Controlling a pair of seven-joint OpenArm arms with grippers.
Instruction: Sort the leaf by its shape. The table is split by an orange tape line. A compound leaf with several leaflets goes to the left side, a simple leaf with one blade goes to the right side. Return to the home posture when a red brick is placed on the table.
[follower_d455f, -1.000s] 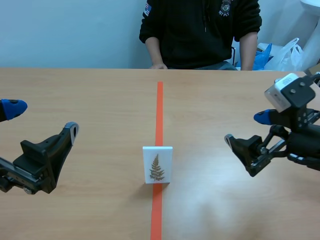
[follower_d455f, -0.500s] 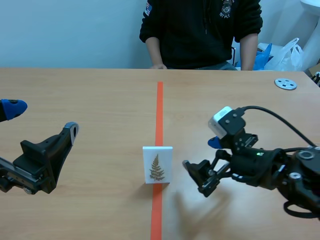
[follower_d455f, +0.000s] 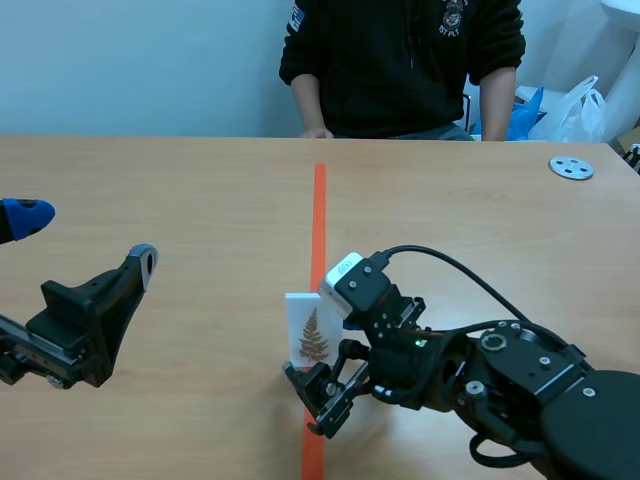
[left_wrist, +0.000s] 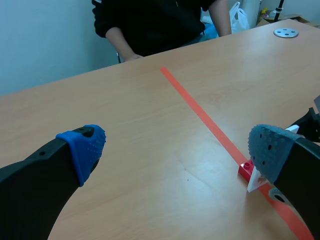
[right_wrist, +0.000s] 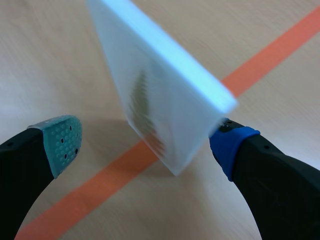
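Observation:
A white card (follower_d455f: 312, 322) with a fern-like compound leaf printed on it stands upright on the orange tape line (follower_d455f: 319, 215). My right gripper (follower_d455f: 322, 352) has come in from the right and is open around the card. In the right wrist view the card (right_wrist: 160, 95) tilts between the teal pad (right_wrist: 59, 142) and the blue pad (right_wrist: 231, 147), which sits close to its lower corner. My left gripper (follower_d455f: 85, 240) hangs open at the far left, well away from the card. From the left wrist view the card (left_wrist: 255, 179) shows edge-on, with a small red piece (left_wrist: 245, 169) at its foot.
A person (follower_d455f: 400, 60) sits across the table with a hand (follower_d455f: 318, 131) on its far edge. A grey round disc (follower_d455f: 571, 168) lies at the back right. Plastic bags (follower_d455f: 575, 100) sit behind the table there.
My right arm has swung from the right side to the middle and lowered, so its open fingers now straddle the card. The left arm and the card have not moved.

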